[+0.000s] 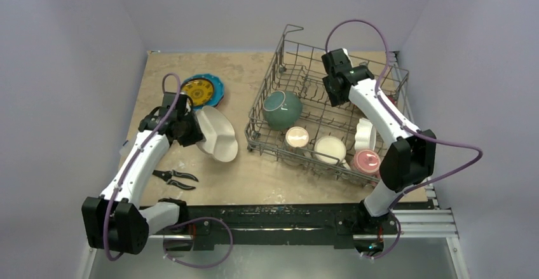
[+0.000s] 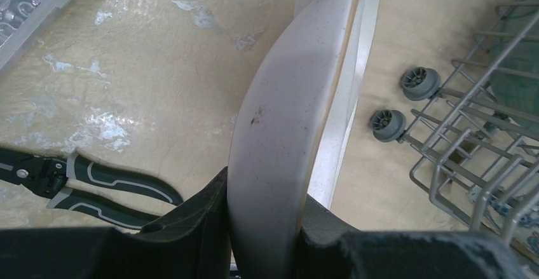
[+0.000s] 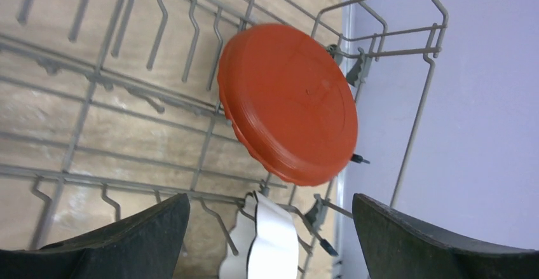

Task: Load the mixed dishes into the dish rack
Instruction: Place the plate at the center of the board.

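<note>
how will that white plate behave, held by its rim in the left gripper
The white plate is likely stiff: its rim keeps a clean curve in the left gripper. Pinched at one edge only, it may swing or tilt. Its smooth surface could slip.

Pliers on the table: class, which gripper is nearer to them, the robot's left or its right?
Left. The left gripper, shut on a white divided plate, is just beyond the pliers. The right gripper hangs open over the dish rack, across the table.
</note>
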`<state>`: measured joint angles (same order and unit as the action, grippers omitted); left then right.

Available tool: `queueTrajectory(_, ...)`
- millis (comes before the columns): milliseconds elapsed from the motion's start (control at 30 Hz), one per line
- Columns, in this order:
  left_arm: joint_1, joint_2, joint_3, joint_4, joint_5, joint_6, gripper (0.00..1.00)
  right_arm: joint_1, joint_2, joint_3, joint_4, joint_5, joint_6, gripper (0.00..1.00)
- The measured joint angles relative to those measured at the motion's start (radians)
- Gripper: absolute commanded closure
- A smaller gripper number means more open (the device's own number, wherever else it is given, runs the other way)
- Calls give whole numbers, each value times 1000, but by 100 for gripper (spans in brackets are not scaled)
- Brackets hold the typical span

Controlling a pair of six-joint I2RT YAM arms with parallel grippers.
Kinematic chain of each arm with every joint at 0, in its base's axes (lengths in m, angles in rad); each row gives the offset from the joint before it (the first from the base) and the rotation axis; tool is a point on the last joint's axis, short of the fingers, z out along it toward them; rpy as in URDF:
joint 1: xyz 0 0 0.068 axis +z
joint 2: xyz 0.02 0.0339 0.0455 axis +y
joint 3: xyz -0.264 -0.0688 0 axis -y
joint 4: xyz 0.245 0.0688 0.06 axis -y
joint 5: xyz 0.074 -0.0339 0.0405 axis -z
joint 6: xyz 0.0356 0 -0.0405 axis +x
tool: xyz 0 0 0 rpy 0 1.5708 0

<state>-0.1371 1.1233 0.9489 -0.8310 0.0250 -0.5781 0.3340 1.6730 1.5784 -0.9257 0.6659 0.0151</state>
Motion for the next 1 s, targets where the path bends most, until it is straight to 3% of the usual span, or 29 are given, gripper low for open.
queueTrajectory(500,26,143,-1,52,58,41,100,19,21,-194,151,97,-297,15)
queueTrajectory(700,47,217,53,22,72,40,100,18,37,-204,225,148,-377,30)
queueTrajectory(800,54,245,69,19,79,40,93,8,42,-204,254,168,-408,38)
queueTrajectory(1000,56,246,70,14,80,36,79,-15,42,-202,274,200,-438,36)
